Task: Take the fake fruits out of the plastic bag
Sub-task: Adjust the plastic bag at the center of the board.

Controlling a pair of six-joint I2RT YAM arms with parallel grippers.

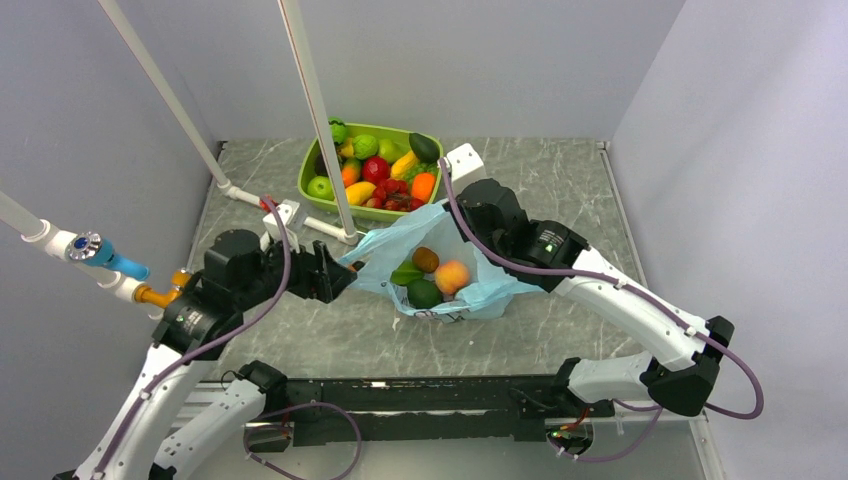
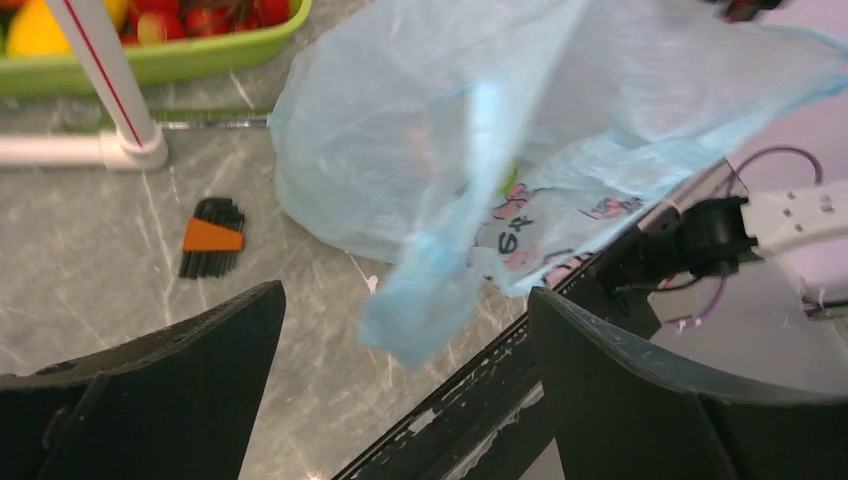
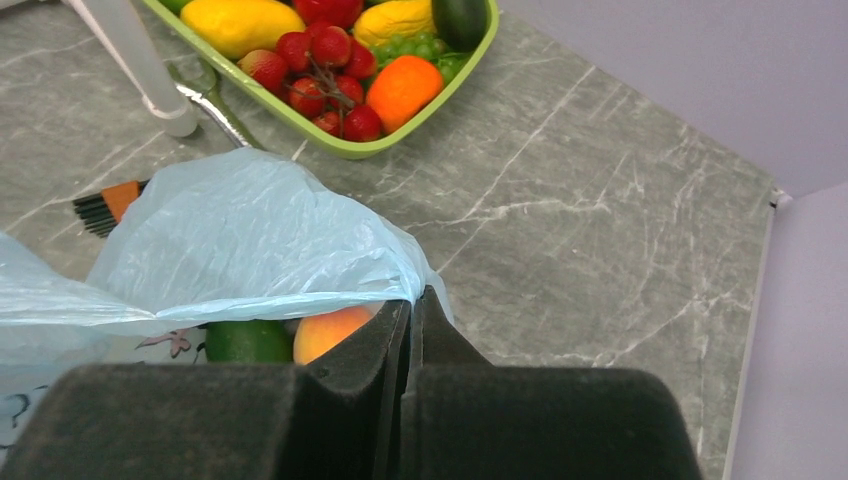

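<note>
If the left gripper [image 2: 400, 300] (spread wide) misses the perhaps swinging handle [image 2: 470, 190], the bag [image 3: 240, 240] pinched by the right gripper [image 3: 408, 312] could sag shut.

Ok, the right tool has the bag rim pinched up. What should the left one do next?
Probably close the left tool on the bag handle that hangs between its open fingers. The right tool pinches the rim of the plastic bag. A second grip should spread the mouth over the peach and green fruit.
</note>
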